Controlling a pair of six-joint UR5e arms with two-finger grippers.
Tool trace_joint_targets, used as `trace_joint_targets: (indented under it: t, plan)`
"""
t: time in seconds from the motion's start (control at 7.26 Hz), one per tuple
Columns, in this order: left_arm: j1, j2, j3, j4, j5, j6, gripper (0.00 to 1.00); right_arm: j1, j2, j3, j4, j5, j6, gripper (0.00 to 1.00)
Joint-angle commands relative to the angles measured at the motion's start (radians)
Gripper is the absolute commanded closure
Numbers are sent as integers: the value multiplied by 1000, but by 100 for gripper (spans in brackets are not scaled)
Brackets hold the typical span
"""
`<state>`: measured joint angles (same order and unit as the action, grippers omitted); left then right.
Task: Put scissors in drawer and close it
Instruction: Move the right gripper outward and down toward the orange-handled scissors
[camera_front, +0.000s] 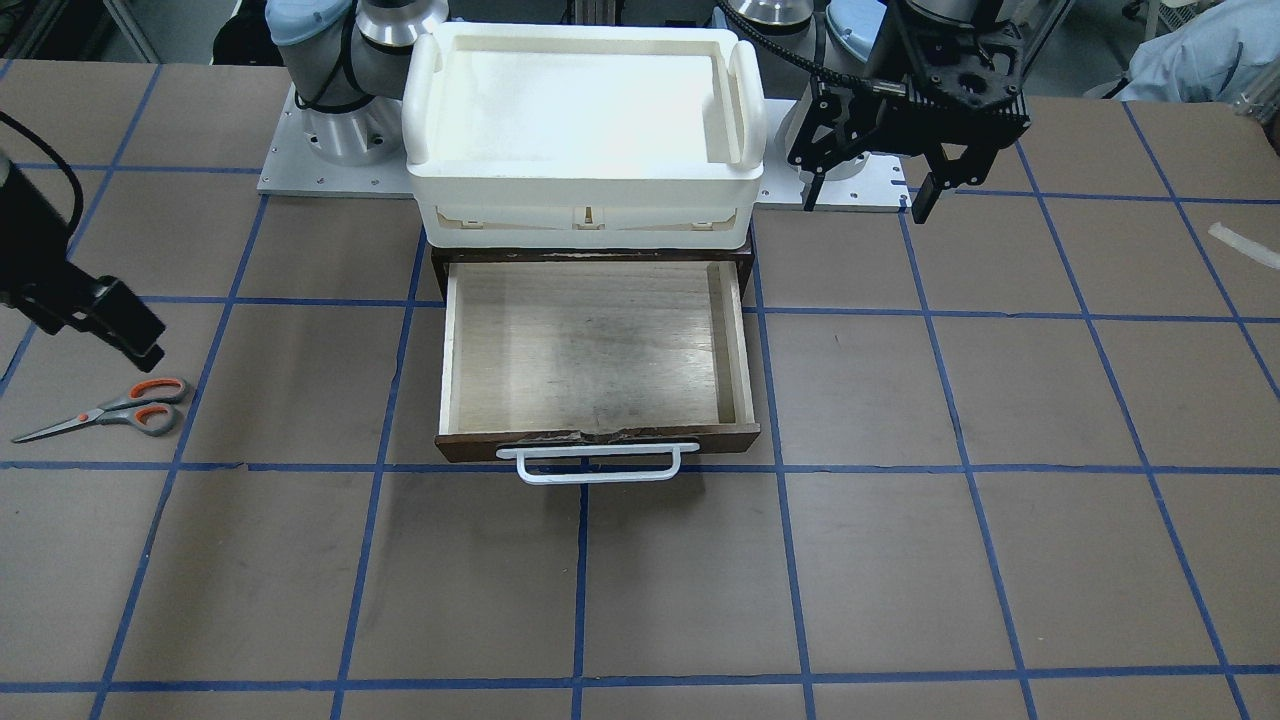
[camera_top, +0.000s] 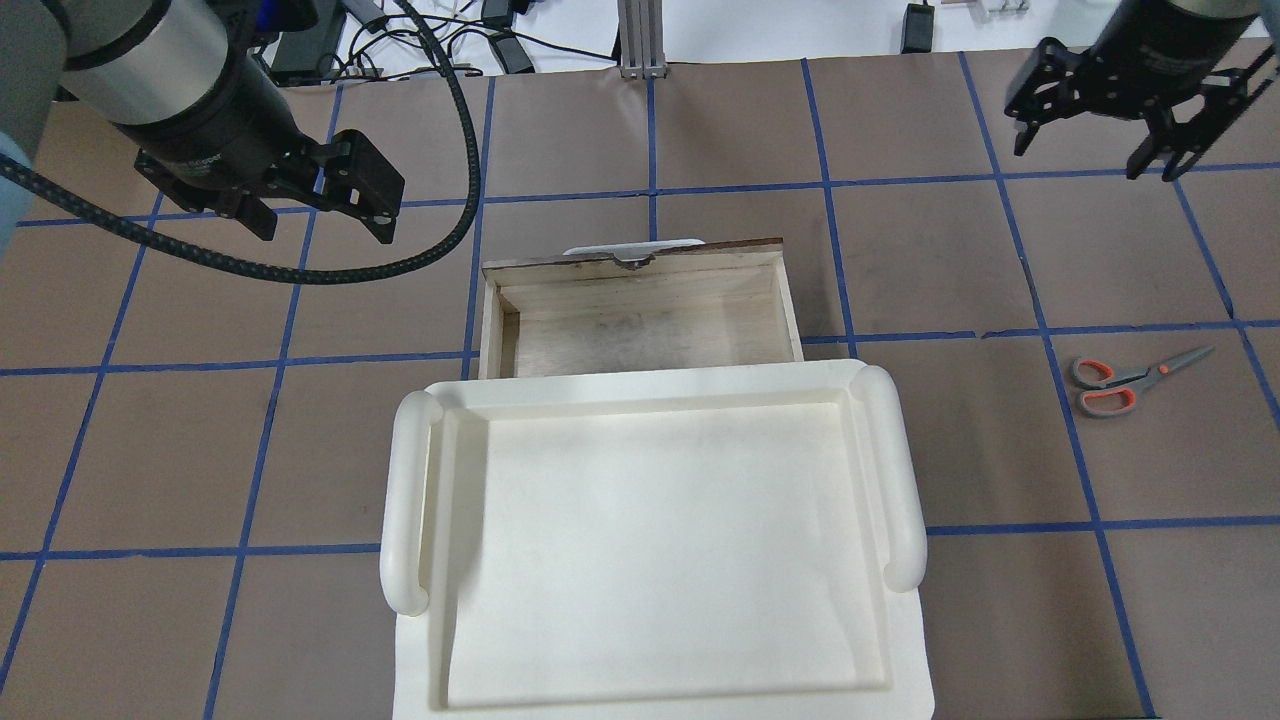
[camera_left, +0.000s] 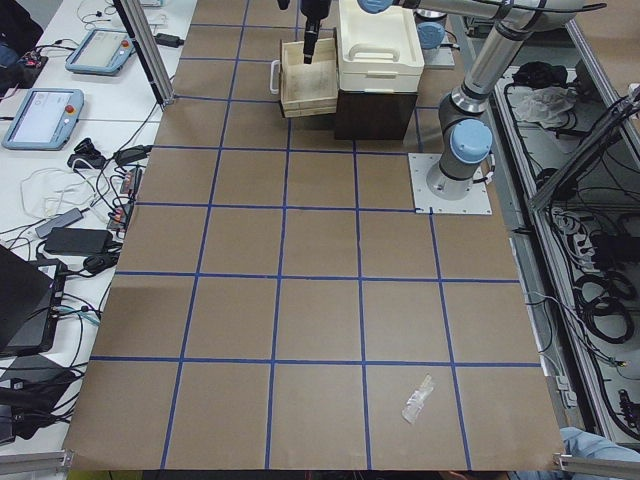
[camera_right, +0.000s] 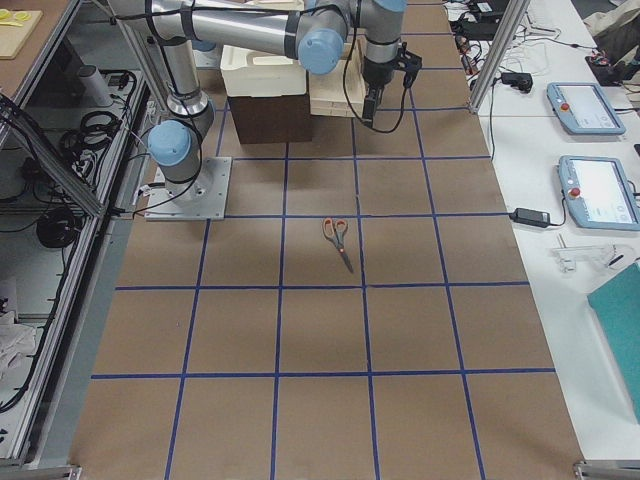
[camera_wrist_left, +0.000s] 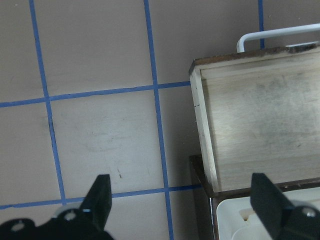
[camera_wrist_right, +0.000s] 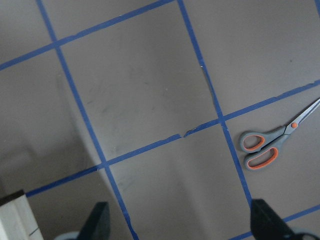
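The scissors (camera_top: 1130, 380), grey handles with orange-lined loops, lie flat on the brown table at the robot's right; they also show in the front view (camera_front: 110, 408) and the right wrist view (camera_wrist_right: 270, 145). The drawer (camera_front: 600, 440) is pulled out and empty, its white handle (camera_front: 597, 462) facing away from the robot. It also shows in the overhead view (camera_top: 640, 265) and the left wrist view (camera_wrist_left: 200, 115). My right gripper (camera_top: 1095, 135) is open and empty above the table, beyond the scissors. My left gripper (camera_top: 320, 215) is open and empty, to the left of the drawer.
A cream-white plastic bin (camera_top: 405, 500) sits on top of the dark cabinet that holds the drawer. A small clear plastic scrap (camera_front: 1243, 245) lies on the table far to the robot's left. Blue tape lines grid the tabletop.
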<state>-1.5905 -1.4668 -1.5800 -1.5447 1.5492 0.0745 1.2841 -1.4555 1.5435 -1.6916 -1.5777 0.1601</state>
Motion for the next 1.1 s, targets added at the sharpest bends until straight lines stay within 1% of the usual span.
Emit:
trace_joint_targets:
  t: [0.0,0.14,0.28,0.41,0.55,0.69,0.83,0.96]
  plan:
    - [0,0,0,0,0,1,0,-141,1,133,-83,-2,289,2]
    - [0,0,0,0,-4,1,0,-147,4,180,-89,-14,382,5]
    - [0,0,0,0,-4,1,0,-161,26,197,-108,-27,397,5]
    - [0,0,0,0,-3,1,0,-198,74,202,-172,-101,406,0]
    - [1,0,0,0,-4,1,0,-233,117,208,-177,-108,500,1]
    - [4,0,0,1,-7,1,0,-256,125,220,-178,-101,563,1]
    - [4,0,0,2,-6,1,0,-259,129,246,-221,-97,644,1]
    - [3,0,0,2,-4,1,0,-261,139,307,-329,-96,662,1]
